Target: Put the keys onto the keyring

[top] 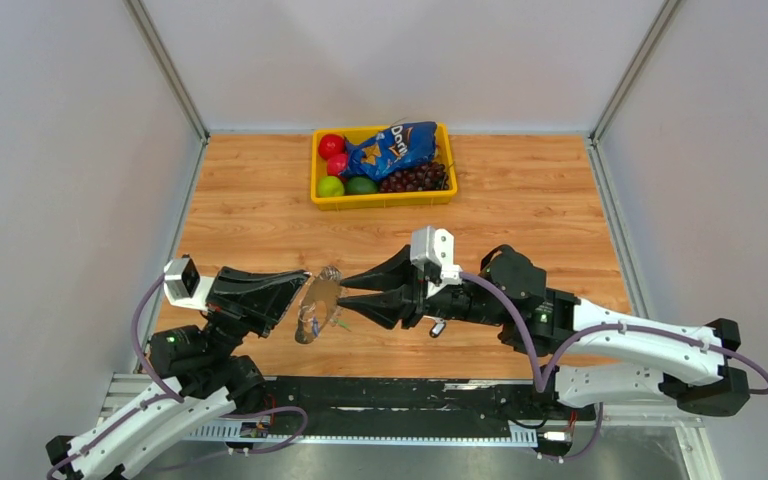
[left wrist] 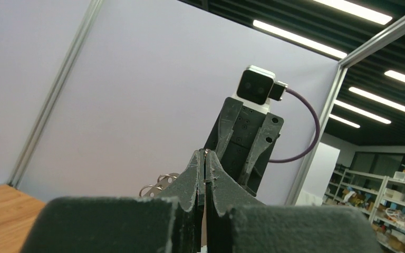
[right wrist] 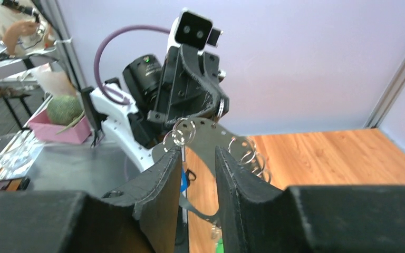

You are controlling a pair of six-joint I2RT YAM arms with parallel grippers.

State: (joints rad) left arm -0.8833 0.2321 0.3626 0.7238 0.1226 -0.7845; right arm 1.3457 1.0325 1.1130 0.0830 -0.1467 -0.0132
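Note:
The keyring (top: 322,296) is a silvery-grey oval band held in the air between my two grippers. My left gripper (top: 298,292) is shut on its left edge; a sliver of metal shows between the tips (left wrist: 205,153). My right gripper (top: 348,293) is open, its fingers straddling the band's right side. In the right wrist view the band (right wrist: 211,132) arches between the open fingers (right wrist: 198,153), with small split rings (right wrist: 182,132) on it and a blue piece (right wrist: 183,179) by the left finger. Small silvery things, possibly the keys (top: 310,326), dangle below the ring; they are blurred.
A yellow tray (top: 384,200) at the back of the wooden table holds a blue chip bag (top: 395,148), red and green fruit and grapes. Grey walls close in the left, right and back. The arms' rail runs along the near edge.

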